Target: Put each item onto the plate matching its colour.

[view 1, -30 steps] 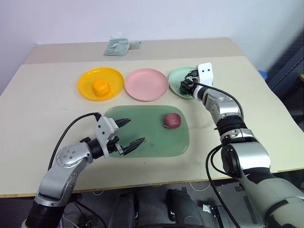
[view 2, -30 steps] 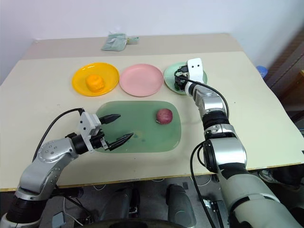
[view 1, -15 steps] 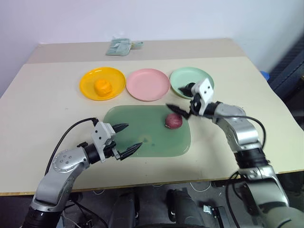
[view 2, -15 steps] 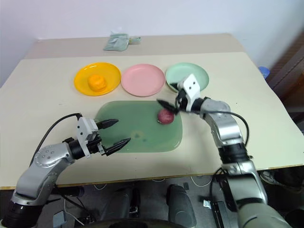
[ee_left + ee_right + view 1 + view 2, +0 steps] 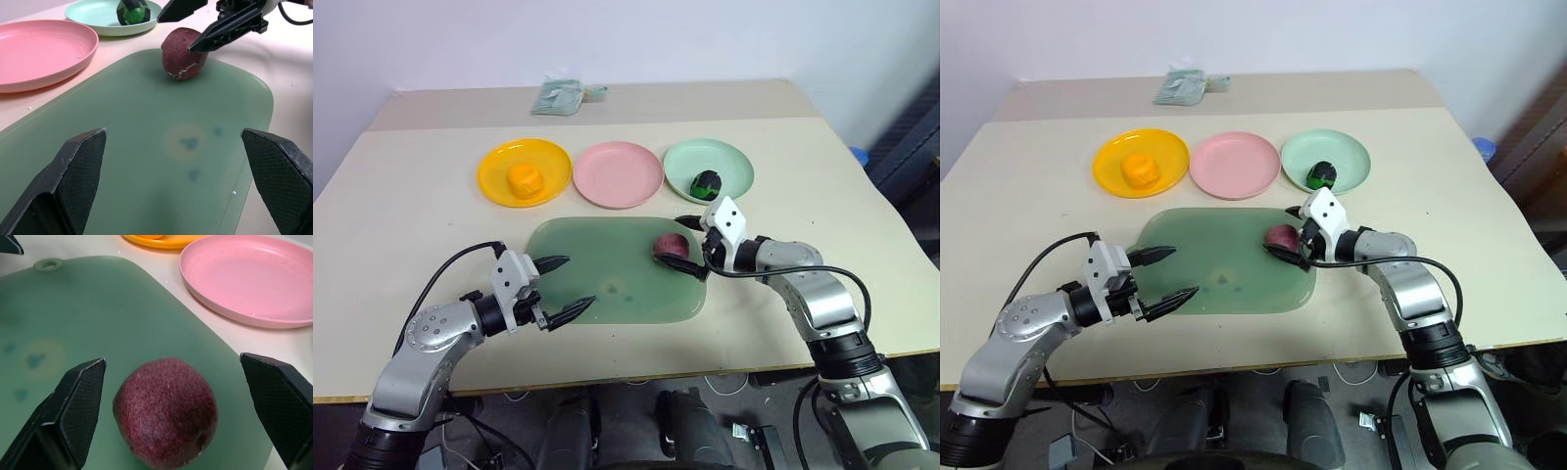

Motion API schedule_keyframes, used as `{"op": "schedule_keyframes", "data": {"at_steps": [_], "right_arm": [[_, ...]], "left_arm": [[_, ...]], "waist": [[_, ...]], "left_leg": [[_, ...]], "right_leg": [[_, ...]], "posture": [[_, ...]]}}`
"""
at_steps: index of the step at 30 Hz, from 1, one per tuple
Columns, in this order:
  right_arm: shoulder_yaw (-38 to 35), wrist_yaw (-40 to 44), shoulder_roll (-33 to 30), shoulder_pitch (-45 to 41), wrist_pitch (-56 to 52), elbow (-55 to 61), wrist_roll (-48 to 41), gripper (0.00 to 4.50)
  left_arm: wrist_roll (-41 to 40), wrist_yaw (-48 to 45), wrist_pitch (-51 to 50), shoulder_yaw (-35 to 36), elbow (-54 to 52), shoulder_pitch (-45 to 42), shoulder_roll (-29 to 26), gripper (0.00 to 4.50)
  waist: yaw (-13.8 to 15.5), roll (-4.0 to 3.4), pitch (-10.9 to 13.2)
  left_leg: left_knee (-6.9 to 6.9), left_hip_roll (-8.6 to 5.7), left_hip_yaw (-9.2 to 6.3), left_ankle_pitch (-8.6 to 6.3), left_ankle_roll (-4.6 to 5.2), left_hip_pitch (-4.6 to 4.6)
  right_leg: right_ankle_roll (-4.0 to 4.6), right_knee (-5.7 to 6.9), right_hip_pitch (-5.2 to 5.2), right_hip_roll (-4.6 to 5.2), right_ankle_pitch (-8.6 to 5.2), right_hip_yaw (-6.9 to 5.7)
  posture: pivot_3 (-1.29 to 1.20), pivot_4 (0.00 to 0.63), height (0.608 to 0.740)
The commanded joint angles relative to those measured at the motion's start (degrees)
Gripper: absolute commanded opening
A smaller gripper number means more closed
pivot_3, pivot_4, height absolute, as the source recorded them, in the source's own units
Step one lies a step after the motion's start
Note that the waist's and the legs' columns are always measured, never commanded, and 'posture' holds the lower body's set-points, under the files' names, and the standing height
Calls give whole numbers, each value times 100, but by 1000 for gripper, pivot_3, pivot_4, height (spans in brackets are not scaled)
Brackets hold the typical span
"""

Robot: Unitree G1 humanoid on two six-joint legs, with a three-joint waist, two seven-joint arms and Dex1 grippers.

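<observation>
A maroon item (image 5: 669,245) lies on the right part of the flat green board (image 5: 607,284). My right gripper (image 5: 667,238) stands open, with one finger on each side of the maroon item (image 5: 166,411) and a gap to both. The dark green item (image 5: 706,182) rests on the mint green plate (image 5: 729,162). On the yellow plate (image 5: 499,162) sits the orange-yellow item (image 5: 522,180). Nothing lies on the pink plate (image 5: 618,173). My left gripper (image 5: 579,281) is open and empty over the board's left part.
A folded greenish cloth (image 5: 563,96) lies at the table's far edge. The three plates stand in a row just beyond the board. The board's ring handle (image 5: 48,264) is partway along its left edge. Bare tabletop (image 5: 391,225) lies to either side.
My right gripper has opened, left the dark green item on the mint green plate, and drawn back to the maroon item. The left gripper has hardly moved.
</observation>
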State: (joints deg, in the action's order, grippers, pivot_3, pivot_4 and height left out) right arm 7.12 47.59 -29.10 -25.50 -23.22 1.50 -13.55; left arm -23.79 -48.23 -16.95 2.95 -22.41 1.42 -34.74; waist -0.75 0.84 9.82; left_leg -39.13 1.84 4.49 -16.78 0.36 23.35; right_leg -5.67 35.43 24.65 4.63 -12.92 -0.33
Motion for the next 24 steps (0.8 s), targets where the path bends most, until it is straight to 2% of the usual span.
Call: {"op": "schedule_keyframes", "data": {"at_steps": [1, 7, 9, 13, 14, 20, 24], "right_arm": [[23, -4, 29, 43, 124, 7, 57, 4462], [67, -5, 53, 48, 126, -129, 125, 4462], [60, -15, 63, 48, 121, -158, 143, 3953], [-1, -52, 71, 23, 103, -145, 125, 2243], [-1, -54, 65, 22, 108, -139, 128, 2062], [-81, -137, 147, -121, 117, 1, 32, 2042], [-126, -484, 571, -693, -62, -88, -44, 2042]], "left_arm": [[-53, 12, 98, 74, -137, -48, 5, 4500], [-13, 20, 141, 43, -92, -46, 32, 4500], [3, 25, 150, 25, -95, -39, 41, 4500], [22, 56, 119, 0, -130, -52, 57, 4500], [25, 64, 112, -5, -140, -53, 59, 4500], [53, 172, 28, 3, -205, -95, 36, 4500], [163, 504, 105, 260, -28, -157, 99, 4500]], "waist": [[-1, 0, 0], [1, 0, 0], [0, 0, 0], [0, 0, 0], [0, 0, 0], [0, 0, 0], [-31, 0, 0]], "left_leg": [[0, 0, 0, 0, 0, 0], [0, -1, 1, 0, 0, 0], [0, -1, 1, 0, 0, 0], [0, -1, 1, 0, 0, 0], [0, -1, 1, 0, 0, 0], [0, -2, 1, 0, 0, 0], [0, -1, 1, 0, 0, -1]], "right_leg": [[0, 0, 0, -1, 0, 0], [0, 0, 0, -1, 0, 0], [0, 0, 0, -1, 0, 0], [0, 0, 0, -1, 0, 0], [0, 0, 0, -1, 0, 0], [-1, 0, 0, -1, 0, 0], [-2, 3, 0, -4, 1, 0]], "posture": [[0, 150, 740], [0, 150, 740], [0, 150, 740], [0, 150, 740], [0, 150, 740], [0, 150, 740], [0, 150, 740]]}}
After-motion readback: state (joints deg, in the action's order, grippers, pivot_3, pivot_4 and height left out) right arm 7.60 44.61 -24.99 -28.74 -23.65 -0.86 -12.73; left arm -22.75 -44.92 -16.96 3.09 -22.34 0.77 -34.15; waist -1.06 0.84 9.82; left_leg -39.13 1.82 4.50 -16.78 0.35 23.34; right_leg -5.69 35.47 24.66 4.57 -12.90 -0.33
